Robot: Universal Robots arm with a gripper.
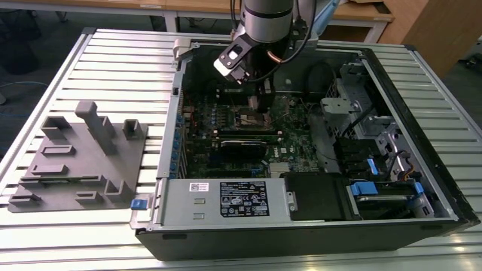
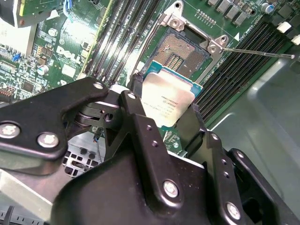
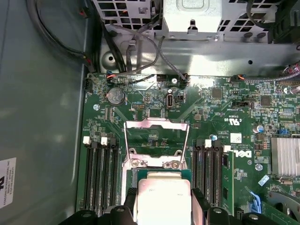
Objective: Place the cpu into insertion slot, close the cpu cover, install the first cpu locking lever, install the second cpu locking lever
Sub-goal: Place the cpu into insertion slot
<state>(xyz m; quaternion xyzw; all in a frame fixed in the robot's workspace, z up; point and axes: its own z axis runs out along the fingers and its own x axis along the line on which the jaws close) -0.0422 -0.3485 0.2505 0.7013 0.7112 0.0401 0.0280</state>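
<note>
My gripper (image 2: 166, 112) is shut on the cpu (image 2: 169, 99), a flat square chip with a pale metallic top on a green edge. One black finger (image 2: 137, 110) presses each of two opposite sides. The chip hangs tilted just above the insertion slot (image 2: 180, 51), whose dark pin field lies bare inside its silvery rim. In the first wrist view the cpu (image 3: 161, 201) sits over the slot, and the cpu cover (image 3: 157, 123) stands raised behind it. A thin locking lever (image 2: 253, 50) sticks out from the socket, unlatched. In the exterior view the gripper (image 1: 254, 104) reaches down into the open computer case above the slot (image 1: 254, 118).
Long black memory slots (image 3: 101, 173) flank the socket on both sides. A finned heatsink (image 3: 286, 157) and cables (image 3: 126, 51) lie nearby. The case walls (image 1: 177, 113), power supply (image 1: 226, 199) and drive bays (image 1: 384, 169) hem in the board. A grey fixture (image 1: 79, 155) lies at the exterior view's left.
</note>
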